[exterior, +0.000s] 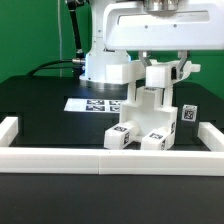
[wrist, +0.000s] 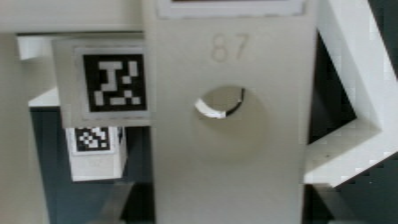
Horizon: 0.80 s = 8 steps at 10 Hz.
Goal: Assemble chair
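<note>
While one marker board [exterior: 95, 105] lies toward the exterior view's left, the chair [exterior: 148, 112] stands mid-table with two tagged legs foremost, its upright top pinched by the gripper [exterior: 161, 66]; one tagged loose block [exterior: 187, 113] sits rightward. The wrist view shows "87" near one round hole [wrist: 219, 102].

chair [exterior: 147, 112] stands behind border wall [exterior: 60, 158]; marker board [exterior: 92, 104] (on table [exterior: 35, 105]) lies farther back.

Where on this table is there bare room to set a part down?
Bare black table on the exterior view's left, between the border wall and the marker board. Crowded on that view's right: the chair, held by the gripper, fills it.
</note>
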Tool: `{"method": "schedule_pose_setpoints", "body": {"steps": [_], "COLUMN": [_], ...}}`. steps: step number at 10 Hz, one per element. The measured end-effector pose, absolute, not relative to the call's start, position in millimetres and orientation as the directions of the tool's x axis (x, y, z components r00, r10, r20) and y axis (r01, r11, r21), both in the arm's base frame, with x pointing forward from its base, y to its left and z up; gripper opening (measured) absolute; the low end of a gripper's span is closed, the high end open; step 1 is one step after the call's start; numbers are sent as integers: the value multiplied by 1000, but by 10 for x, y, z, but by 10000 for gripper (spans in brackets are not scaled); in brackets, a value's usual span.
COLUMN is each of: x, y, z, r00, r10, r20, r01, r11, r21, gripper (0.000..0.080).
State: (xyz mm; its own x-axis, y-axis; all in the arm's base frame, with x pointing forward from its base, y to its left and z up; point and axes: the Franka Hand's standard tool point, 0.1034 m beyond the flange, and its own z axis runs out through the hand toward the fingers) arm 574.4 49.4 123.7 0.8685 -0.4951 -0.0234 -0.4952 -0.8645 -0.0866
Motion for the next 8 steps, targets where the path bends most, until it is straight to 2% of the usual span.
{"method": "schedule_pose_setpoints", "body": {"steps": [8], "x": [5708], "y": [489], "z": [1173], "r00": [867], "r10": [-497], "r20": [-23], "r01": [-497], "r11": [-864], "r21": [-81], "gripper": [290]}}
